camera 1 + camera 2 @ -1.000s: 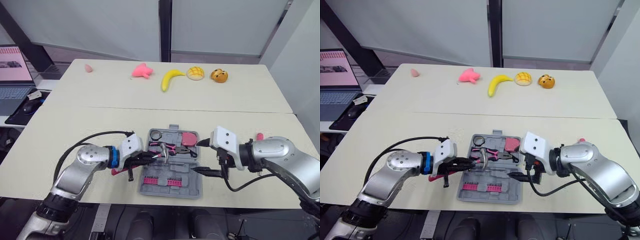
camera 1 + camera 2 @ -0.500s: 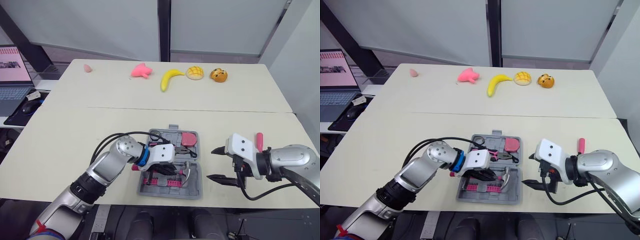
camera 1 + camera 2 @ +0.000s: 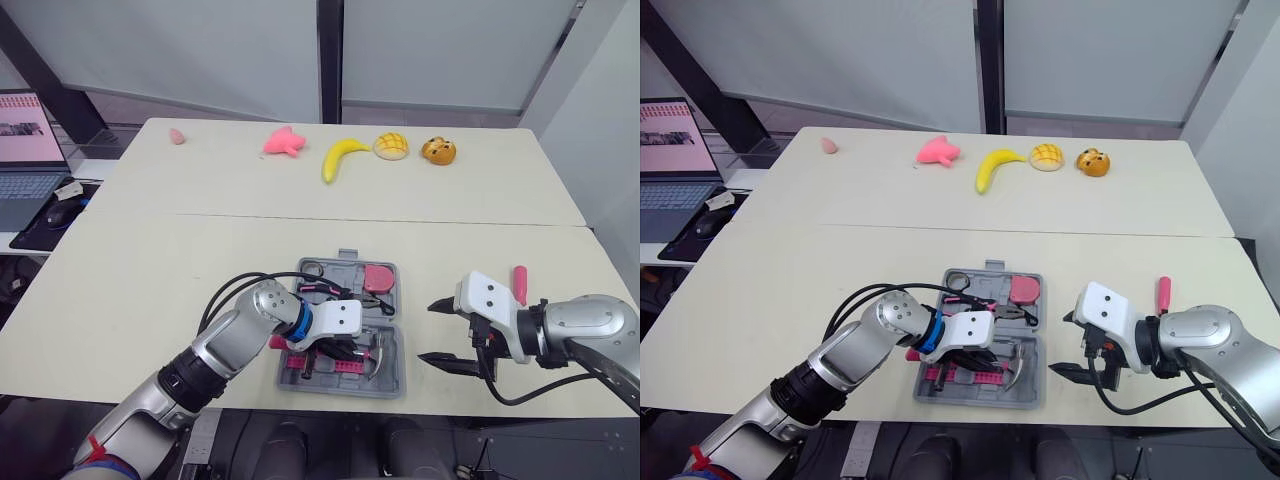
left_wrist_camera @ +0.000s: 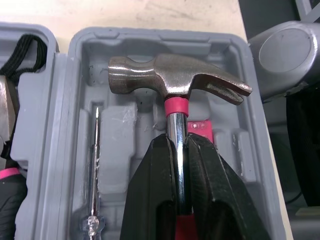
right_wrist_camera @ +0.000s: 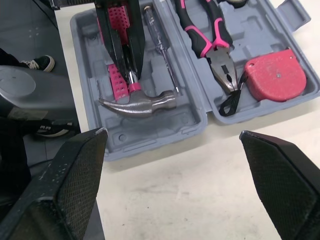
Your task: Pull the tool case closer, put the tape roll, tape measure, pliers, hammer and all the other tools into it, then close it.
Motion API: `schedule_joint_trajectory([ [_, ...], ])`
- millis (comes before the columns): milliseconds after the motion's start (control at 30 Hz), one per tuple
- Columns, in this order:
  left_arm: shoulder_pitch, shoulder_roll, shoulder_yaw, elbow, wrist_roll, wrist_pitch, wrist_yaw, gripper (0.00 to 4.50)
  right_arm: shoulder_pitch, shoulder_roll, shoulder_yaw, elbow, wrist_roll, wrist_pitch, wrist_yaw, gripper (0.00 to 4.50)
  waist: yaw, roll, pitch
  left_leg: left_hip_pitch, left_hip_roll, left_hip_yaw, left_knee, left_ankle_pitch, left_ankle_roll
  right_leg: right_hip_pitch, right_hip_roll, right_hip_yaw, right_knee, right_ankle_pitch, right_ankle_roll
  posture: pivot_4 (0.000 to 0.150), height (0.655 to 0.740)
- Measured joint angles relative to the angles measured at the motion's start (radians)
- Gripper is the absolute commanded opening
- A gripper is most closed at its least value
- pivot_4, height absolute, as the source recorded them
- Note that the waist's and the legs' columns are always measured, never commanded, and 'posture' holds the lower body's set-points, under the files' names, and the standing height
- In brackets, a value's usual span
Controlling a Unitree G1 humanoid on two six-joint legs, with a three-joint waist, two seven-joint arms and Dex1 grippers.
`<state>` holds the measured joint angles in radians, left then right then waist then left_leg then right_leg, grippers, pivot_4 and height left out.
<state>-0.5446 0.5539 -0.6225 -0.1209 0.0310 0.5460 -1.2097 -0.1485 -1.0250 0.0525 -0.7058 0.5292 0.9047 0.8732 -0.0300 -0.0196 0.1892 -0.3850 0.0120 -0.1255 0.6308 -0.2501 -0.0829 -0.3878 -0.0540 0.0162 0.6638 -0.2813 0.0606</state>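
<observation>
The grey tool case (image 3: 392, 383) lies open at the table's front edge. My left gripper (image 3: 335, 347) is over its near half, shut on the shaft of the hammer (image 4: 175, 80), whose head lies in a moulded recess toward the case's right side. A thin screwdriver (image 4: 95, 165) rests beside it. The far half holds the pink-handled pliers (image 5: 210, 35), the red tape measure (image 5: 275, 75) and a ring-shaped tape roll (image 3: 312, 268). My right gripper (image 3: 428, 332) stands open, holding nothing, just right of the case.
A pink-handled tool (image 3: 518, 283) lies on the table behind my right arm. On the far table sit a banana (image 3: 340, 156), a pink toy (image 3: 283, 142), a bun (image 3: 391, 146) and a small brown toy (image 3: 438, 151). A laptop (image 3: 25, 150) stands at the far left.
My left gripper carried the hammer from the case's left edge into its near half. My right gripper drew back to the right, away from the case.
</observation>
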Motion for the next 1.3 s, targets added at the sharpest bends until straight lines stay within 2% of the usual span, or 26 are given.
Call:
schedule_joint_trajectory([
  [567, -0.040, -0.089, -0.052, 0.043, 0.076, 0.053, 0.067, 0.07, 0.005, -0.013, 0.000, 0.000, 0.001, -0.001, 0.000, 4.50, 0.000, 0.000, 0.000, 0.000, 0.000, 0.000, 0.002, 0.000, 0.000, 0.001, 0.000, 0.000, 0.000, 0.000, 0.000, 0.150, 0.7369],
  [933, -0.048, -0.097, -0.066, 0.054, 0.096, 0.034, 0.088, 0.07, 0.005, -0.014, 0.000, -0.003, 0.002, 0.000, 0.000, 4.50, 0.001, 0.001, 0.000, 0.001, 0.000, 0.000, 0.005, 0.000, 0.000, 0.004, 0.000, 0.000, 0.001, 0.001, 0.002, 0.150, 0.7369],
  [1067, -0.048, -0.098, -0.067, 0.056, 0.098, 0.037, 0.093, 0.07, 0.005, -0.014, 0.000, -0.015, 0.004, 0.001, -0.001, 4.50, 0.001, 0.001, 0.000, 0.002, 0.000, 0.000, 0.007, 0.000, 0.000, 0.005, 0.000, 0.000, 0.001, -0.001, 0.006, 0.150, 0.7369],
  [1133, -0.048, -0.099, -0.067, 0.055, 0.097, 0.043, 0.094, 0.80, 0.005, -0.014, 0.000, -0.016, 0.005, 0.002, -0.001, 4.50, 0.001, 0.001, -0.001, 0.002, 0.000, 0.000, 0.008, 0.000, 0.000, 0.005, 0.000, 0.000, 0.001, -0.001, 0.006, 0.150, 0.7369],
  [1300, -0.049, -0.095, -0.054, 0.037, 0.091, 0.074, 0.096, 2.16, 0.004, -0.014, -0.002, -0.019, 0.010, 0.006, -0.002, 4.50, 0.001, 0.001, -0.001, 0.001, 0.000, -0.001, 0.008, 0.000, 0.000, 0.005, 0.000, 0.000, 0.001, -0.001, 0.006, 0.150, 0.7369],
])
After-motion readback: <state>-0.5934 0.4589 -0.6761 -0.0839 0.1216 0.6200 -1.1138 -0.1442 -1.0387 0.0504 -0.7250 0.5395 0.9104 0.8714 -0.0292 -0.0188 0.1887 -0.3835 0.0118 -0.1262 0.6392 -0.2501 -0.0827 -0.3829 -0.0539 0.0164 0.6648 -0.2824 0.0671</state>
